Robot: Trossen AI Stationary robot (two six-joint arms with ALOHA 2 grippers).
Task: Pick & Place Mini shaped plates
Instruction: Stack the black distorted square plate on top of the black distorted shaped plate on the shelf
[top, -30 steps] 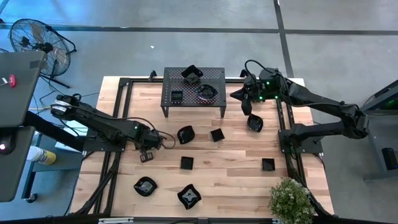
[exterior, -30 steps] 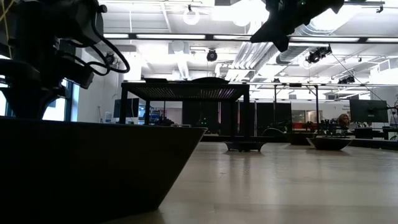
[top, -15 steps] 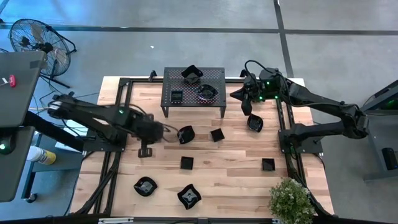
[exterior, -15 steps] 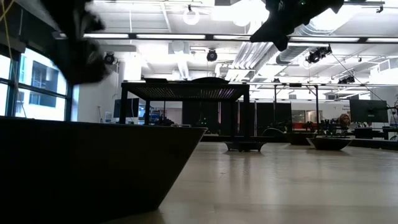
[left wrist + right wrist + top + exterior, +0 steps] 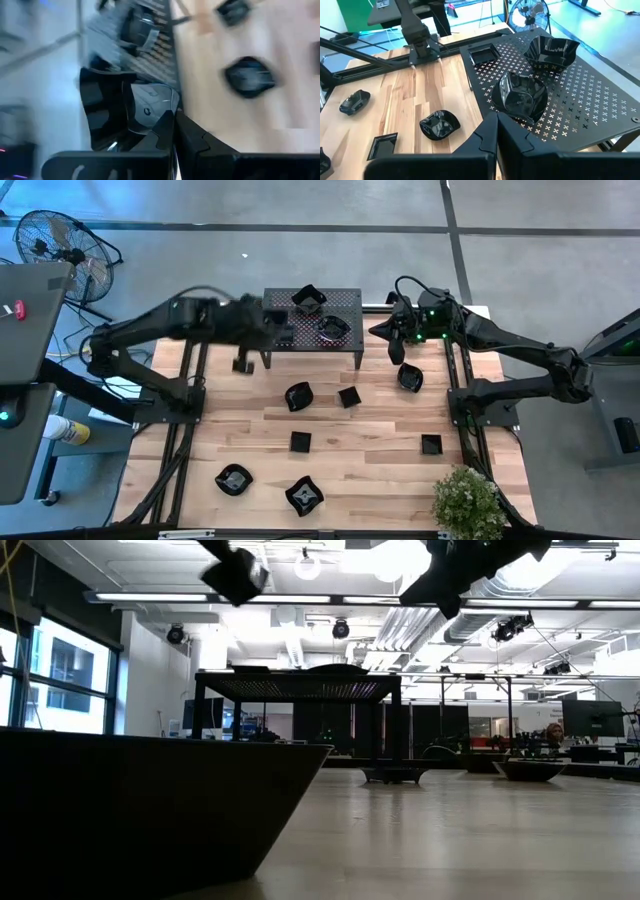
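Note:
My left gripper (image 5: 242, 354) hangs high beside the left front corner of the black perforated rack (image 5: 345, 308), shut on a small square black plate (image 5: 236, 576). In the left wrist view its fingertips (image 5: 174, 120) meet and the glossy dish (image 5: 145, 107) sits against them. The rack holds three mini plates: a square one (image 5: 284, 333), a wavy one (image 5: 309, 298) and a rounded one (image 5: 333, 328). Several more lie on the wooden table, among them two (image 5: 298, 395) (image 5: 349, 396) in front of the rack. My right gripper (image 5: 396, 346) hovers shut and empty right of the rack.
Black frame rails (image 5: 190, 360) run along both table sides. A potted plant (image 5: 467, 502) stands at the front right corner and a floor fan (image 5: 60, 245) off the table's far left. One plate (image 5: 150, 810) fills the low view's near left.
The left arm has lifted the square plate off the table's left side and swung it up and back toward the rack's left corner. The right arm has not moved.

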